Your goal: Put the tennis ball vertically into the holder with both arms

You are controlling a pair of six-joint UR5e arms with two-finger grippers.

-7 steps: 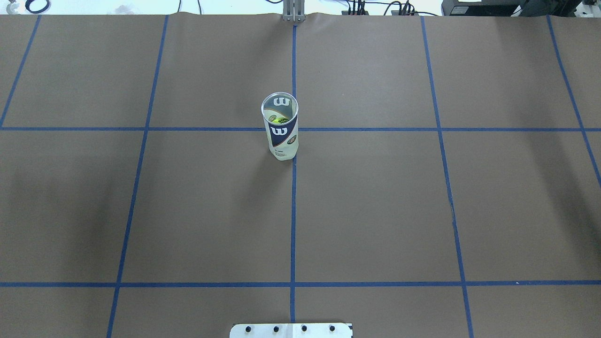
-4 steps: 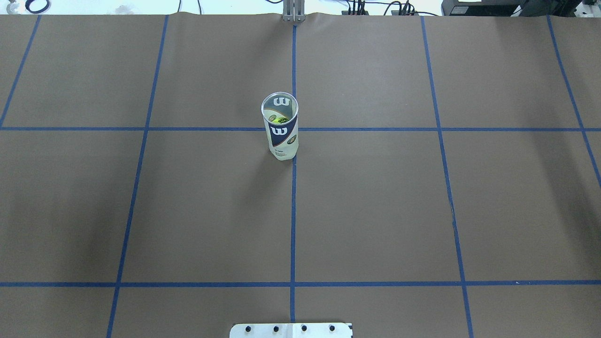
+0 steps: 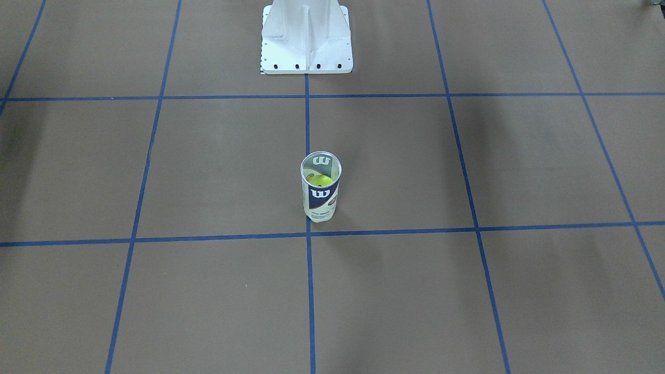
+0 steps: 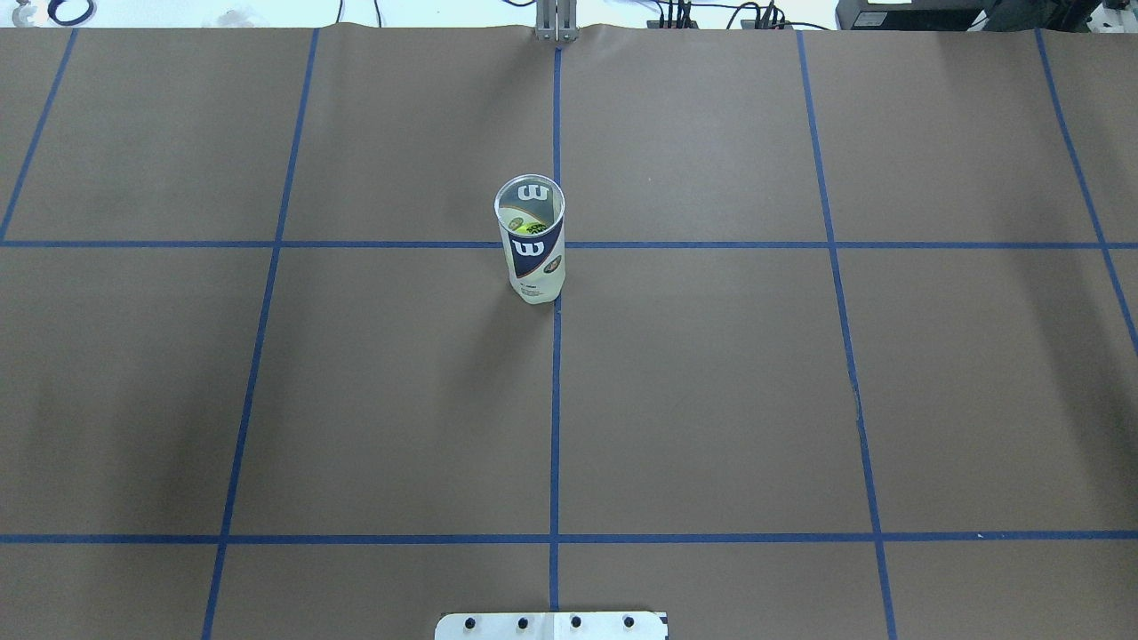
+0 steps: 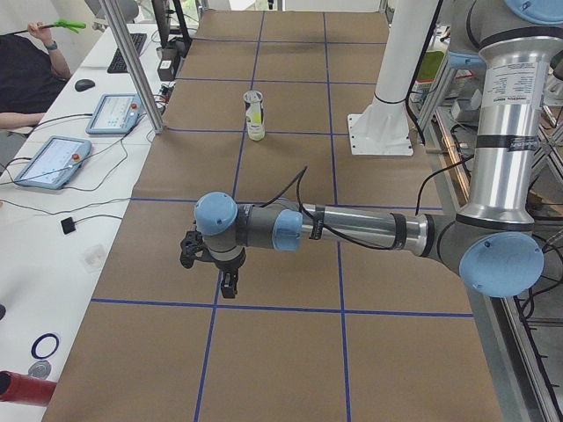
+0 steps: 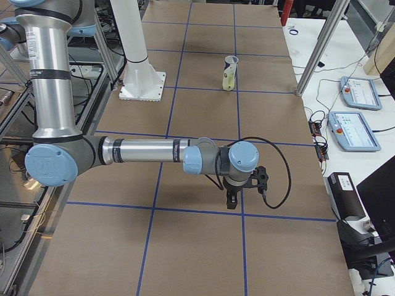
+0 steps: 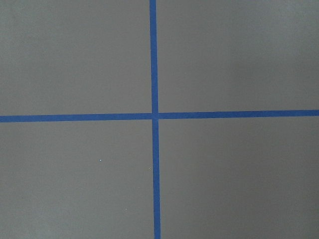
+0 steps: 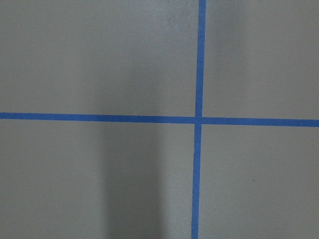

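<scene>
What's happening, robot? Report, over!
Left gripper, right gripper: away from holder, open or shut unclear. Tennis ball inside upright holder. Nothing blocking it.

Robotics lab: jointed arm (image 5: 352, 230) over tape-gridded table (image 5: 281, 360), teach pendants (image 5: 53, 163) on side bench (image 5: 35, 242)
</scene>
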